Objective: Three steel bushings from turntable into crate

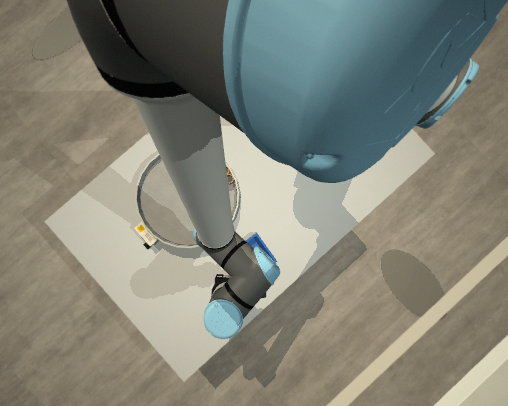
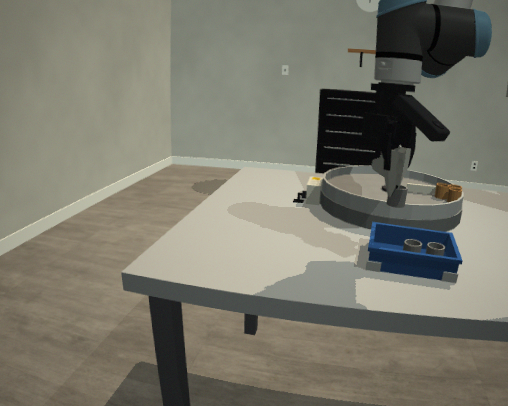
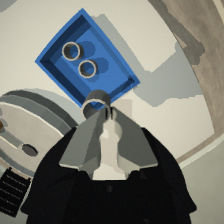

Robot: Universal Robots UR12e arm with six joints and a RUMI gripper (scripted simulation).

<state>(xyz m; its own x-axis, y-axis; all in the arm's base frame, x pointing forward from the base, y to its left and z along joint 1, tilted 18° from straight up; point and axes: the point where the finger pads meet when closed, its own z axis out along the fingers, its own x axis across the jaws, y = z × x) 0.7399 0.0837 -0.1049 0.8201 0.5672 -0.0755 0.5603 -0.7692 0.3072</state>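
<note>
Two steel bushings (image 2: 412, 250) (image 3: 65, 52) contained in blue crate (image 1: 256, 242) (image 2: 409, 265) (image 3: 116, 72), near side. Third bushing (image 2: 398, 198) (image 3: 98, 95) gripped in narrowed jaws (image 2: 393, 194), raised from worktop (image 1: 109, 250) (image 2: 209, 250) (image 3: 165, 120). Farther, copper-coloured bushings (image 1: 230, 175) (image 2: 441, 190) carried at right of turntable (image 1: 141, 196) (image 2: 364, 202) (image 3: 50, 107).

Pale table (image 1: 279, 200) (image 2: 224, 255) (image 3: 25, 75), bearing the turntable (image 1: 142, 200) (image 2: 391, 212) (image 3: 50, 111), the blue crate (image 1: 256, 241) (image 2: 409, 267) (image 3: 107, 57) near it, and a small white box (image 1: 145, 234) (image 2: 313, 185) just beside the turntable's rim.
</note>
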